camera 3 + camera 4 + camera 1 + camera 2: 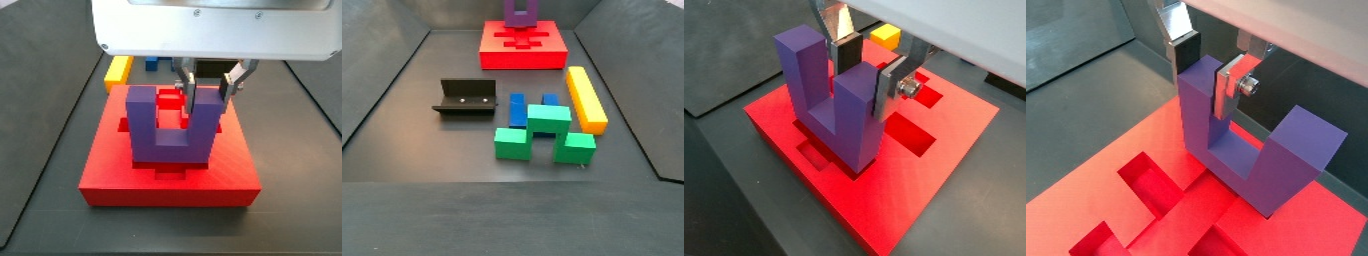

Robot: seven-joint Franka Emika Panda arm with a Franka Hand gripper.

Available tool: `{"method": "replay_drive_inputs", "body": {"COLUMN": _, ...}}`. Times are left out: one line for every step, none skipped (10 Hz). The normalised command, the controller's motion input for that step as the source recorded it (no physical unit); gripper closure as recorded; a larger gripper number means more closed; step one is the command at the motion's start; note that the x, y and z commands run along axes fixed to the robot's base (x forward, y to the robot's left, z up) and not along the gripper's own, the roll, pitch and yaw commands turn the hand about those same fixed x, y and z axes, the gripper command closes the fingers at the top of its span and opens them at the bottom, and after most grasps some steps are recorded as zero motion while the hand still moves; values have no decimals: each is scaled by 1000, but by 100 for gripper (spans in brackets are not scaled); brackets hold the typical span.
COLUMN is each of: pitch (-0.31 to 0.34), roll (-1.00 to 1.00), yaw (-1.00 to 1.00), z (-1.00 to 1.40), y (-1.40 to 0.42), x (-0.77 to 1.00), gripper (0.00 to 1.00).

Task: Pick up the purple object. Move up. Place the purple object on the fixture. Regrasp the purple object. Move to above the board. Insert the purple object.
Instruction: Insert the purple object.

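Observation:
The purple object (844, 120) is a U-shaped block held prongs-up just above its slot among the cross-shaped recesses in the red board. It shows in the other wrist view (1253, 160) and in both side views (167, 140) (520, 12). My gripper (869, 80) (1209, 80) (209, 95) comes down from above and is shut on one prong, one silver finger on each side. The board also shows elsewhere (1106, 180) (134, 185) (529, 55). The black fixture (465, 97) stands apart on the floor and holds nothing.
A long yellow bar (585, 98) (118, 70) lies on the floor between the board and the near edge. Beside it are a blue block (517, 108) and green blocks (545, 120) (512, 143). Dark walls enclose the floor.

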Motion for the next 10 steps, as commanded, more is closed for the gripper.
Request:
{"method": "replay_drive_inputs", "body": {"pitch": 0, "roll": 0, "yaw": 37, "z": -100, "y": -111, "x": 0, "gripper": 100}}
{"method": "replay_drive_inputs", "body": {"pitch": -6, "roll": 0, "yaw": 31, "z": -97, "y": -123, "x": 0, "gripper": 100}}
{"method": "replay_drive_inputs", "body": {"pitch": -7, "roll": 29, "yaw": 31, "z": -131, "y": -106, "x": 0, "gripper": 100}}
{"method": "replay_drive_inputs", "body": {"pitch": 0, "roll": 56, "yaw": 57, "z": -94, "y": -69, "x": 143, "gripper": 100}}
{"method": "replay_drive_inputs", "body": {"pitch": 0, "roll": 69, "yaw": 83, "z": -29, "y": -49, "x": 289, "gripper": 100}}
{"method": "replay_drive_inputs", "body": {"pitch": 36, "roll": 83, "yaw": 106, "z": -34, "y": -63, "x": 329, "gripper": 100}}
{"method": "replay_drive_inputs", "body": {"pitch": 43, "roll": 79, "yaw": 100, "z": -11, "y": -49, "x": 320, "gripper": 100}}
{"method": "replay_drive_inputs", "body": {"pitch": 26, "roll": 94, "yaw": 83, "z": -66, "y": -20, "x": 234, "gripper": 100}}
{"method": "replay_drive_inputs", "body": {"pitch": 0, "roll": 160, "yaw": 9, "z": -137, "y": 0, "x": 71, "gripper": 100}}
{"method": "replay_drive_inputs", "body": {"pitch": 0, "roll": 266, "yaw": 0, "z": -134, "y": 0, "x": 29, "gripper": 100}}
